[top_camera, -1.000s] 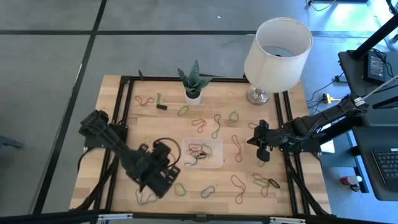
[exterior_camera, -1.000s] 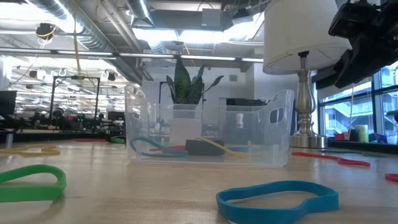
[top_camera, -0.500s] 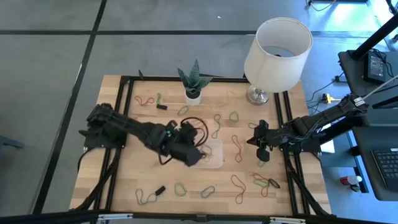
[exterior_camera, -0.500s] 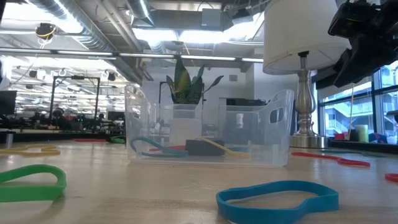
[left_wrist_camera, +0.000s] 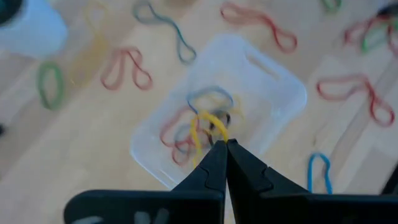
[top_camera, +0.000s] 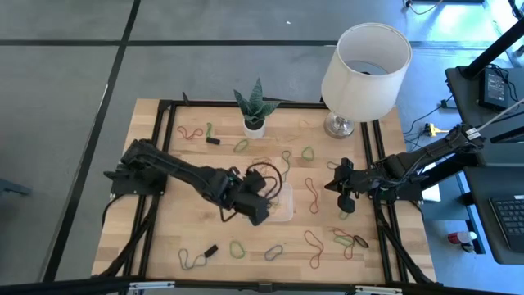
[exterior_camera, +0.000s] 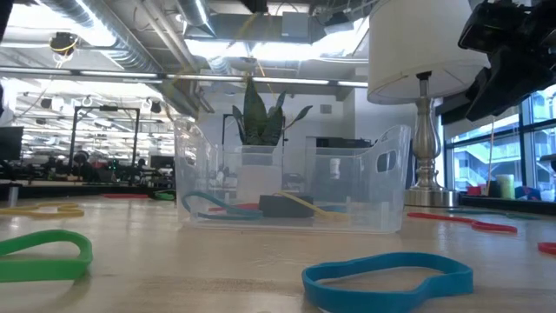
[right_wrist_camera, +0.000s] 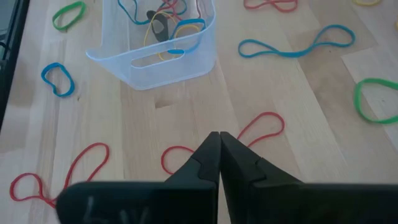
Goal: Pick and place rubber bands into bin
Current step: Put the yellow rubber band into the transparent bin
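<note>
Left gripper (left_wrist_camera: 225, 144) over the bin (top_camera: 280, 215) mid-tabletop, jaws pinching a yellow rubber band (left_wrist_camera: 200, 127). Right gripper (right_wrist_camera: 219, 140) hovers beside, jaws pressed together, empty. Other rubber bands (top_camera: 311, 195) scattered around.

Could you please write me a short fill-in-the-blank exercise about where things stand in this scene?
1. The left gripper hangs over the clear ____, holding a yellow rubber band.
2. The jaws of the right gripper are ____.
3. The plant pot stands beside the ____ on the table's far side.
4. In the low view, the nearest loop on the wood is ____ in colour.

Missing words: bin; shut; lamp; blue
</note>
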Tool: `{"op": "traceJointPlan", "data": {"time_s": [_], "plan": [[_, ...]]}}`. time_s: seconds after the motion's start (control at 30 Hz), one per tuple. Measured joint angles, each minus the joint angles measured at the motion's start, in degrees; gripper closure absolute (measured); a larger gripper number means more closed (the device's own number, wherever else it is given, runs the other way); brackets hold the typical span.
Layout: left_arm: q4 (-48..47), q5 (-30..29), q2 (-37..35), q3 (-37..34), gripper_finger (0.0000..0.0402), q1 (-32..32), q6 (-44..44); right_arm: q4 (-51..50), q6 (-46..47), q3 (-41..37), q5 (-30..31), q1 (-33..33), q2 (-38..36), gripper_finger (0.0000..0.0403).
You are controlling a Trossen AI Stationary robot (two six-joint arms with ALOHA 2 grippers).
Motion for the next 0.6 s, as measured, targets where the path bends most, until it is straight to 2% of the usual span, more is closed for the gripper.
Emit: {"op": "traceJointPlan", "data": {"time_s": [0.33, 0.6], "plan": [[0.04, 11.32, 8.52, 0.00, 0.0400, -0.57, 0.04, 0.04, -0.11, 0.00, 0.01, -0.01, -0.02, 0.0389], [-2.68, 12.95, 11.63, -0.02, 0.0400, -0.31, 0.07, 0.53, -0.01, 0.00, 0.01, 0.01, -0.02, 0.0389]]}}
